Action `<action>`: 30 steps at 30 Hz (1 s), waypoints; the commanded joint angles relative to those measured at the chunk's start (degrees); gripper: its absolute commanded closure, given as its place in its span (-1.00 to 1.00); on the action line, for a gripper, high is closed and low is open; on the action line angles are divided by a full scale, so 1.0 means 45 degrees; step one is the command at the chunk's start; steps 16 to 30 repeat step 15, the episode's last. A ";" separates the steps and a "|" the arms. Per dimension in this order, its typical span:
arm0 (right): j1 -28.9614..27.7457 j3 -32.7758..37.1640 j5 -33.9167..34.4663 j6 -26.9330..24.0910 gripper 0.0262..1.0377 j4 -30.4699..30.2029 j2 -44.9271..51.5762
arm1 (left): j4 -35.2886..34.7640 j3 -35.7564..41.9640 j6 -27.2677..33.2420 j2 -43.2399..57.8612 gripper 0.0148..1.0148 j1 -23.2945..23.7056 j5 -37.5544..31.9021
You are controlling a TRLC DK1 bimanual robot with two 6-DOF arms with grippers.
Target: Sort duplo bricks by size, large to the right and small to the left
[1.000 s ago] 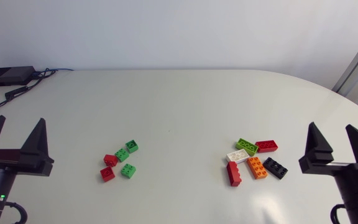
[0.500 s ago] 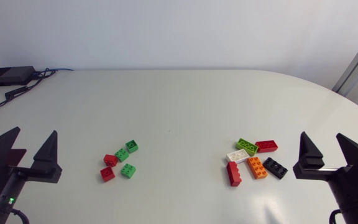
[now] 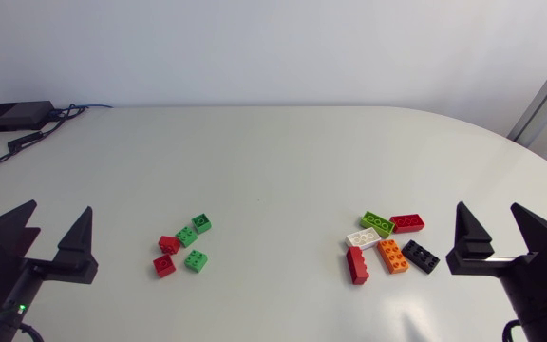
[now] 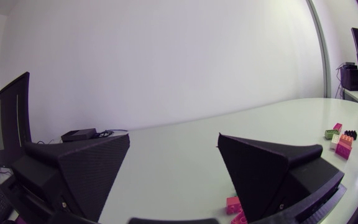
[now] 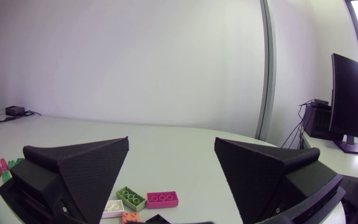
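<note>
A wide, pale tabletop [image 3: 283, 161] curved round at its far right side. At its far left corner sat a flat black box [image 3: 12, 116], with dark cables [image 3: 72, 110] running from it along the back edge. Just in front of the box lay a smaller black plug-like piece [image 3: 27, 141], its cord trailing off the tabletop's left side.

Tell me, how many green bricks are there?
4. Three small ones in the left group: far green brick, middle green brick, near green brick. One long green brick in the right group. None looks hidden.
</note>
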 commanded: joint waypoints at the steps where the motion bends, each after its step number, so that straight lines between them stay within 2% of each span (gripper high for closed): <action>1: 0.0060 -0.0532 -0.0003 0.0159 -0.91 -0.0199 -0.0076 | -0.0070 -0.0304 0.0299 -0.0222 -0.95 0.0121 -0.0022; 12: -0.1054 -0.0513 -0.0061 0.0140 -0.91 -0.0199 -0.0076 | -0.0070 -0.0284 0.0299 -0.0222 -0.95 0.0161 -0.0022; 30: -0.1054 -0.0513 -0.0042 0.0140 -0.91 -0.0199 -0.0076 | -0.0070 -0.0284 0.0299 -0.0222 -0.95 0.0180 -0.0022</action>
